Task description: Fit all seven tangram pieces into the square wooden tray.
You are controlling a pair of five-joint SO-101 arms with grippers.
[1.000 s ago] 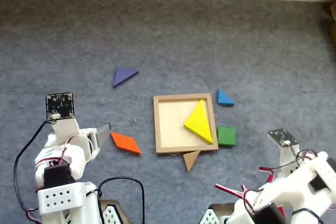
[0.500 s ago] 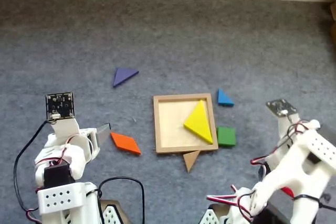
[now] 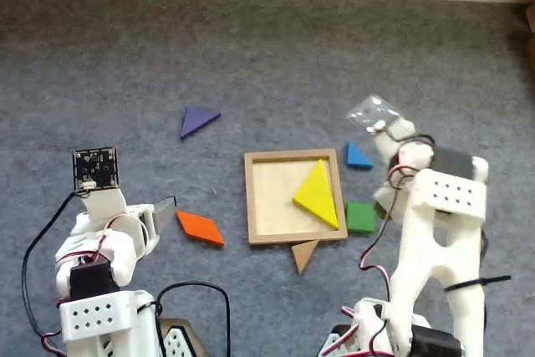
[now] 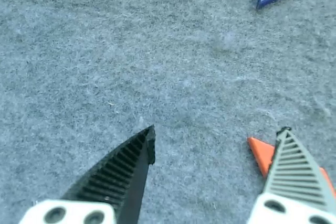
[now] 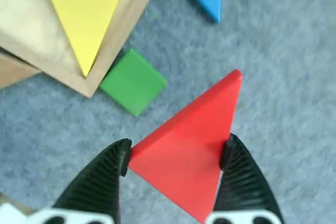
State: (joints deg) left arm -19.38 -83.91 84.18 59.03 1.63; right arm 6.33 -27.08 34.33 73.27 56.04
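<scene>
Right gripper (image 5: 177, 145) pinches the red triangle (image 5: 195, 128) at the tray's (image 3: 249, 200) three o'clock; left gripper (image 4: 218, 130), at nine o'clock, gapes wide, holding nothing.

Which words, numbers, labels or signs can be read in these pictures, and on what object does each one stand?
No text can be read.
The yellow triangle, the green square, the red triangle and the wooden tray carry no print.
The small black board on an arm bears tiny marks, too small to read.
</scene>
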